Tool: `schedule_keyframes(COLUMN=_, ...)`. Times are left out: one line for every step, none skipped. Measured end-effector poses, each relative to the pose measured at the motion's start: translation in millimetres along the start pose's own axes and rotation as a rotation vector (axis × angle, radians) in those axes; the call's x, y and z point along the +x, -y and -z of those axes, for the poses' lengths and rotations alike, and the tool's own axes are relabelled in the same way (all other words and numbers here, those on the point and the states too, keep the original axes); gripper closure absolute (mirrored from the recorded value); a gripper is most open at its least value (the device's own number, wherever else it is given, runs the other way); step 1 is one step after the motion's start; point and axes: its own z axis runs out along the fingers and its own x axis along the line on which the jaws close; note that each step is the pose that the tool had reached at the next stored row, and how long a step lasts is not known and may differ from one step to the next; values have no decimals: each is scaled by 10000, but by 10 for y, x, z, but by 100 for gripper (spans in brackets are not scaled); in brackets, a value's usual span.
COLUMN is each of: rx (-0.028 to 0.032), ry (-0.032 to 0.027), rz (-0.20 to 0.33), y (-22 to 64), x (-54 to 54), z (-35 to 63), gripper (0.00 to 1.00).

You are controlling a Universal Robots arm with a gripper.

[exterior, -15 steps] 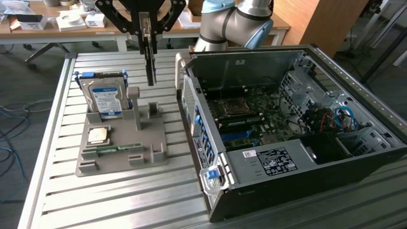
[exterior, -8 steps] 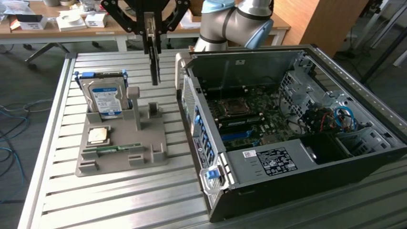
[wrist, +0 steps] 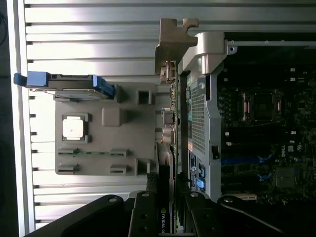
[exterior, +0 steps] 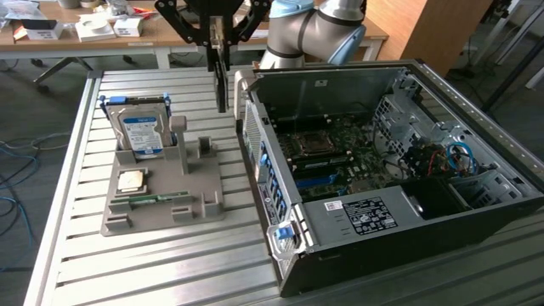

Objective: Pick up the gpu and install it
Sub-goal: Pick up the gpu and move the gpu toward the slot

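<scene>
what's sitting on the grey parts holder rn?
Hard drive upright, CPU lying flat, RAM stick on its long edge. Other slots look empty; the gpu hangs in the gripper. The drive hides some of the table behind it.

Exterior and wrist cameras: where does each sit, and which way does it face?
Exterior: raised above the table, looking down at a slant over holder, hard drive and open case; arm and gripper, gripping the gpu, show.
Wrist: on the arm, facing down along the gpu; gripper fingers show.
Shared: gpu, holder, hard drive, case, table.
</scene>
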Motion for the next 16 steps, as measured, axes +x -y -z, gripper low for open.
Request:
schedule_keyframes(rx=1, ry=0, rz=0, y=-1, x=-27, z=0, gripper=74)
schedule_keyframes(rx=1, ry=-1, rz=1, y=-2, x=-54, z=-1, gripper=74)
schedule_keyframes(rx=1, ry=-1, rz=2, y=-4, x=-81, z=-2, gripper=74)
schedule_keyframes(rx=1, ry=-1, rz=1, y=-5, x=-110, z=-2, gripper=74)
schedule_keyframes(rx=1, ry=-1, rz=0, y=-7, x=-138, z=-3, gripper=74)
schedule_keyframes(rx=1, ry=-1, rz=-1, y=-8, x=-166, z=-5, gripper=74)
schedule_keyframes(rx=1, ry=0, rz=0, y=-9, x=-194, z=-6, gripper=74)
schedule_keyframes(rx=1, ry=0, rz=0, y=-11, x=-223, z=-6, gripper=74)
schedule_keyframes(rx=1, ry=-1, rz=0, y=-12, x=-253, z=-7, gripper=74)
schedule_keyframes(rx=0, ry=0, rz=2, y=-13, x=-282, z=-8, gripper=74)
schedule_keyframes(rx=2, ry=-1, rz=2, y=-15, x=-313, z=-9, gripper=74)
schedule_keyframes(rx=2, ry=-1, rz=-1, y=-17, x=-347, z=-9, gripper=74)
schedule_keyframes(rx=1, ry=-1, rz=-1, y=-18, x=-380, z=-11, gripper=74)
schedule_keyframes(rx=2, ry=-1, rz=0, y=-20, x=-414, z=-12, gripper=74)
schedule_keyframes(rx=1, ry=-1, rz=0, y=-22, x=-451, z=-13, gripper=74)
schedule_keyframes(rx=0, ry=0, rz=2, y=-23, x=-489, z=-15, gripper=74)
